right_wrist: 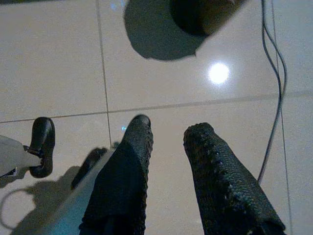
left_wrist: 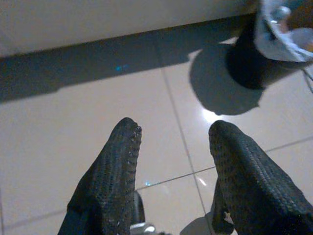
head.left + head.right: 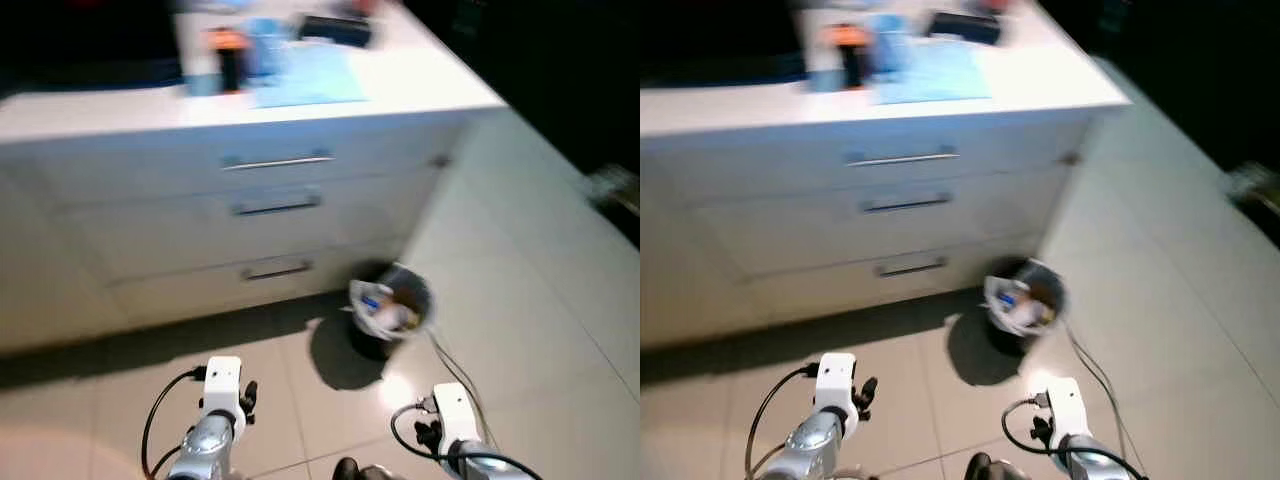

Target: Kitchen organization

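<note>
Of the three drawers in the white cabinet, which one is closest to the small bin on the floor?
The bottom drawer. Its handle sits lowest, just left of the black bin with the white liner; the middle drawer and top drawer are higher up.

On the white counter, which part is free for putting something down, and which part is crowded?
The counter is bare along its front edge and at its right end, beside the blue mat. The back middle is crowded: an orange and black object, a dark flat object and blurred blue items.
</note>
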Motion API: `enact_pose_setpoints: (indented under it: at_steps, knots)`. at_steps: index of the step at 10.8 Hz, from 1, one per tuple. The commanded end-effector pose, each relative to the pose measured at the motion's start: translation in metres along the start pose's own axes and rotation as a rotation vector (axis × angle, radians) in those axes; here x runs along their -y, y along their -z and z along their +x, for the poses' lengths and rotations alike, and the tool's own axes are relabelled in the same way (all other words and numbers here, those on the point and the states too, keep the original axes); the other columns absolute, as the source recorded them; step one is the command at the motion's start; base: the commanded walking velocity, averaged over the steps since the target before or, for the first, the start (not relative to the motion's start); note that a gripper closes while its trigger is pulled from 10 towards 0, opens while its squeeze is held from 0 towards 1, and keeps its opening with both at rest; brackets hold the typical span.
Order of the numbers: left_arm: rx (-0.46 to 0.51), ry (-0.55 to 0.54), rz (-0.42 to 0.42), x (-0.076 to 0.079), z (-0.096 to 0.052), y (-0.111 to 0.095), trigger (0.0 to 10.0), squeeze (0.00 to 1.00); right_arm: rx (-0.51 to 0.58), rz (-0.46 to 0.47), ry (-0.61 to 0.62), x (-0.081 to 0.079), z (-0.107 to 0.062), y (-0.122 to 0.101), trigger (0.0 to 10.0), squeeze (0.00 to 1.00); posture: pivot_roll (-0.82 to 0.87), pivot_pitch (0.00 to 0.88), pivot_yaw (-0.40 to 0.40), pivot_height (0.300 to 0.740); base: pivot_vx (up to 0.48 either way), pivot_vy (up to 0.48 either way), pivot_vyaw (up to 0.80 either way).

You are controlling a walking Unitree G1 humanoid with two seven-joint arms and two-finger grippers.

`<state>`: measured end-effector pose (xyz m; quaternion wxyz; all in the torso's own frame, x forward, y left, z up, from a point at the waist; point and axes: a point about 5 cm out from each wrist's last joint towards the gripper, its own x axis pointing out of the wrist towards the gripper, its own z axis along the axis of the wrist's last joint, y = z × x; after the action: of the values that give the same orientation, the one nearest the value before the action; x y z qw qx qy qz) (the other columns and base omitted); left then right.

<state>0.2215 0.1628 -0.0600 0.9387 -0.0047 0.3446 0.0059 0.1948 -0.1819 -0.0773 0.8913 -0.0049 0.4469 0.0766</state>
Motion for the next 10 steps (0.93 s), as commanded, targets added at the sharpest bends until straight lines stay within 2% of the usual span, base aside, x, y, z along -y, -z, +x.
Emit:
enact_pose_setpoints:
  at_steps: [1, 5, 8, 10]
  knots:
    - [-0.025, -0.006, 0.001, 0.0007, -0.0015, 0.0064, 10.0, 0.00, -0.010, -0.006, 0.008, 0.0026, -0.0013, 0.0038, 10.0, 0.00, 0.08, 0.107, -0.084, 0.740, 0.000, 0.000, 0.80]
    - [-0.028, -0.012, 0.000, -0.0012, -0.0018, 0.0071, 10.0, 0.00, -0.009, 0.005, 0.017, 0.0024, -0.0010, 0.0033, 10.0, 0.00, 0.07, 0.124, -0.081, 0.740, 0.000, 0.000, 0.80]
    - [-0.034, -0.019, -0.025, -0.0009, -0.0019, 0.0080, 10.0, 0.00, -0.002, 0.028, 0.022, 0.0027, -0.0010, 0.0029, 10.0, 0.00, 0.07, 0.128, -0.082, 0.740, 0.000, 0.000, 0.00]
    - [-0.037, -0.020, -0.028, -0.0003, -0.0021, 0.0087, 10.0, 0.00, 0.001, 0.039, 0.021, 0.0029, -0.0012, 0.0034, 10.0, 0.00, 0.07, 0.130, -0.084, 0.740, 0.000, 0.322, 0.00]
